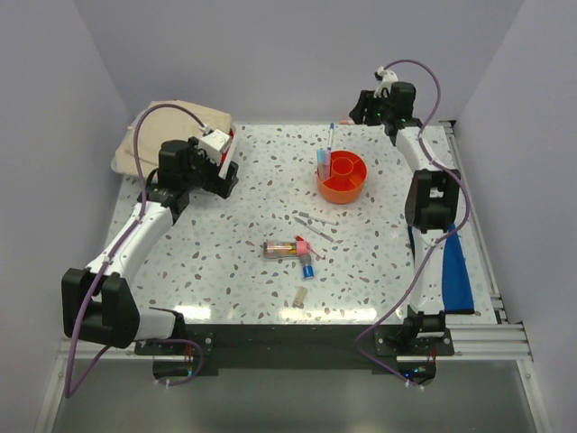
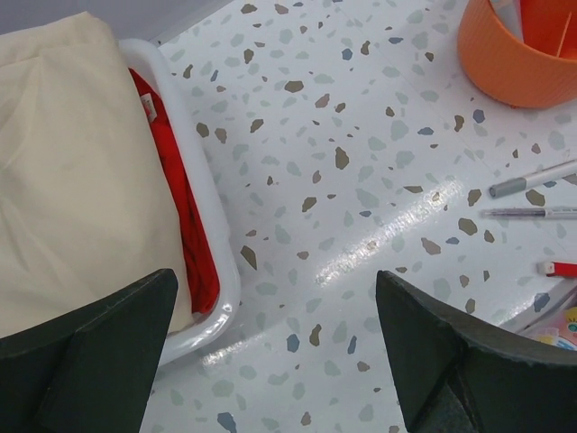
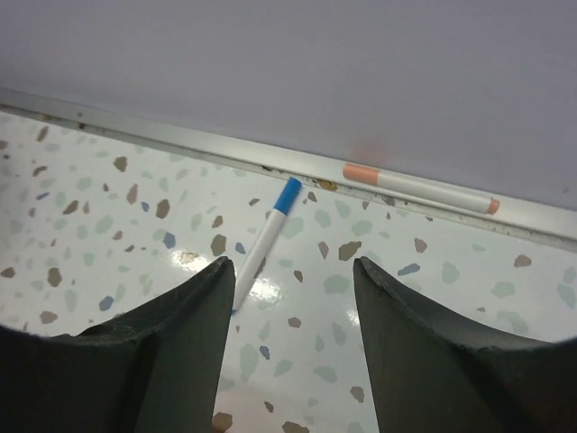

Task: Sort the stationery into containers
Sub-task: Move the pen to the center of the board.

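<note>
The orange tub [image 1: 342,176] stands at the back centre and holds a pink-and-blue marker [image 1: 323,160]; its wall shows in the left wrist view [image 2: 518,54]. Two thin pens [image 1: 315,225] lie in front of it, also in the left wrist view [image 2: 532,180]. A clear tube [image 1: 281,248], a pink marker [image 1: 303,245], a blue marker [image 1: 307,268] and a small cap [image 1: 298,295] lie mid-table. A white pen with a blue cap [image 3: 266,239] lies behind the tub. My left gripper [image 2: 275,334] is open and empty beside the cloth tray. My right gripper [image 3: 293,271] is open and empty over the blue-capped pen.
A white tray [image 2: 203,207] with the beige cloth bundle [image 1: 171,126] and something red sits at the back left. A flat blue mat [image 1: 455,266] lies at the right edge. An orange-tipped white pen [image 3: 419,188] lies along the back rail.
</note>
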Action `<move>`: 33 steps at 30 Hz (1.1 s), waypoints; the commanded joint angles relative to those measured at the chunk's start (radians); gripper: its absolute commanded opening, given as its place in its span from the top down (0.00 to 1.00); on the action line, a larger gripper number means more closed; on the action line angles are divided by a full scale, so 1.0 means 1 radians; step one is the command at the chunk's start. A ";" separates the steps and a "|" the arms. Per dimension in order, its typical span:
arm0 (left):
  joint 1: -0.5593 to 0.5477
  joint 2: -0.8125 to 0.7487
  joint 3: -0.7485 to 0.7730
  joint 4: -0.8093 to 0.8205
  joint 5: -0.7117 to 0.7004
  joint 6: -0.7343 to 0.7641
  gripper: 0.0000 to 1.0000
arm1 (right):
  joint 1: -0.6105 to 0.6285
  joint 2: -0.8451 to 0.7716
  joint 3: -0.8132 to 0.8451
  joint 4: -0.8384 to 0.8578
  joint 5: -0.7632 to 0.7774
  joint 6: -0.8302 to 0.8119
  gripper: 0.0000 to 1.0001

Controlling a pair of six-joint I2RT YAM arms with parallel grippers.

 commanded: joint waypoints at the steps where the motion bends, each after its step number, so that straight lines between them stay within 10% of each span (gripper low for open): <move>1: -0.037 0.013 0.015 0.043 -0.017 0.001 0.04 | 0.038 0.088 0.156 -0.118 0.143 -0.023 0.42; 33: -0.081 0.024 -0.017 0.065 -0.024 -0.083 0.02 | 0.227 0.360 0.385 -0.138 0.481 -0.034 0.57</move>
